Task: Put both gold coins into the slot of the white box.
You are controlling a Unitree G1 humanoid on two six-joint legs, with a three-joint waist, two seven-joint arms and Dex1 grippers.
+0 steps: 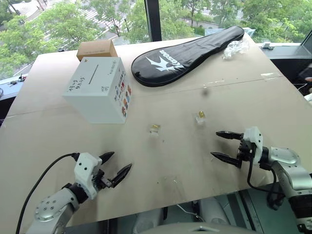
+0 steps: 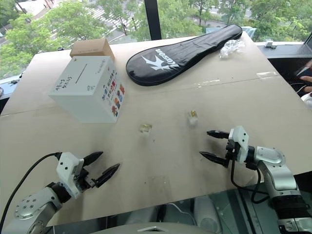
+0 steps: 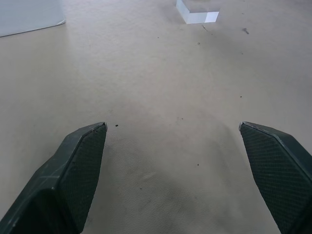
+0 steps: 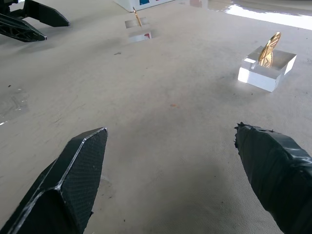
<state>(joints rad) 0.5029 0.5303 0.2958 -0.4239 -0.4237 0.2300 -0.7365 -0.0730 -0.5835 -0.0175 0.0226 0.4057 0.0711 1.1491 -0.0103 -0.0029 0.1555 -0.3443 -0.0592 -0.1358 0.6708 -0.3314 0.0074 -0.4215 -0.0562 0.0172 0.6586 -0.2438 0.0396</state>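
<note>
We see a tan table. At ten o'clock the white box stands, a brown cardboard box touching behind it. A black racket cover lies at twelve, crumpled clear plastic at one. Two clear blocks sit near centre.
</note>
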